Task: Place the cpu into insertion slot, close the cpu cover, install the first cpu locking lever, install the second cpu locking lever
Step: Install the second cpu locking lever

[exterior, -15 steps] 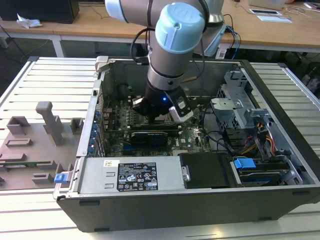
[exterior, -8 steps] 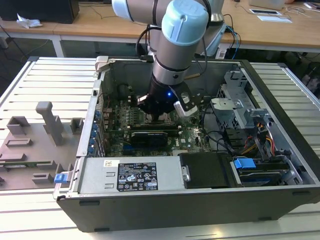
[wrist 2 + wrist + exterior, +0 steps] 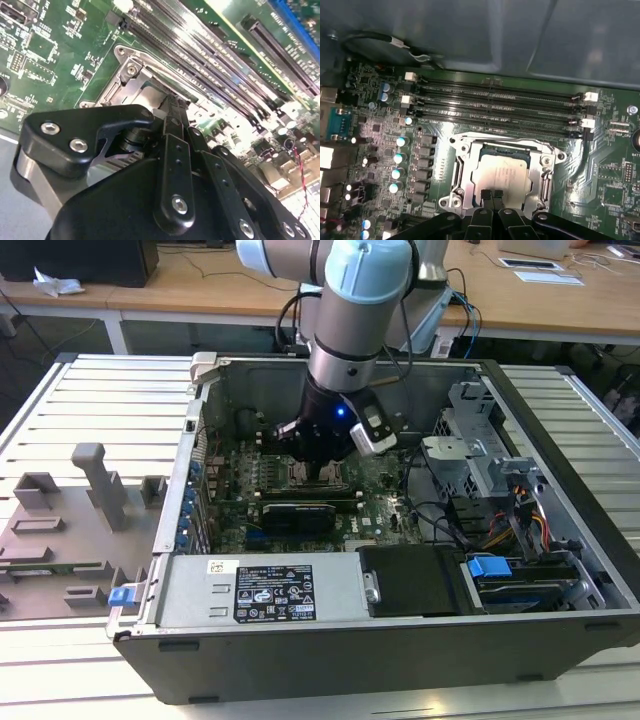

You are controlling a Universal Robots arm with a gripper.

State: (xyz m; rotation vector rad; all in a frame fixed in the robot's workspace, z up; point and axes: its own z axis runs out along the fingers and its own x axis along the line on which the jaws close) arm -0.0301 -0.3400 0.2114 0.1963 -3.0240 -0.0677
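Observation:
In the first wrist view the cpu [image 3: 502,170], a dull silver square, lies in the insertion slot [image 3: 506,148] on the green board. The cpu cover [image 3: 465,167], a silver frame, lies flat around it. My gripper [image 3: 492,196] is shut, its two black fingertips side by side on the chip's edge. I cannot tell whether anything thin is pinched between them. The second wrist view shows the gripper [image 3: 172,107] reaching down to the cover [image 3: 131,75]. In the exterior view my gripper [image 3: 325,472] is low inside the open computer case, over the socket.
Long black memory slots [image 3: 495,105] run beside the socket, and a row of capacitors [image 3: 399,160] stands on its other side. The case wall [image 3: 520,35] rises behind. A drive cage [image 3: 480,450], loose cables [image 3: 530,520] and the power supply [image 3: 270,590] crowd the case. Grey fixtures [image 3: 90,480] sit on the table.

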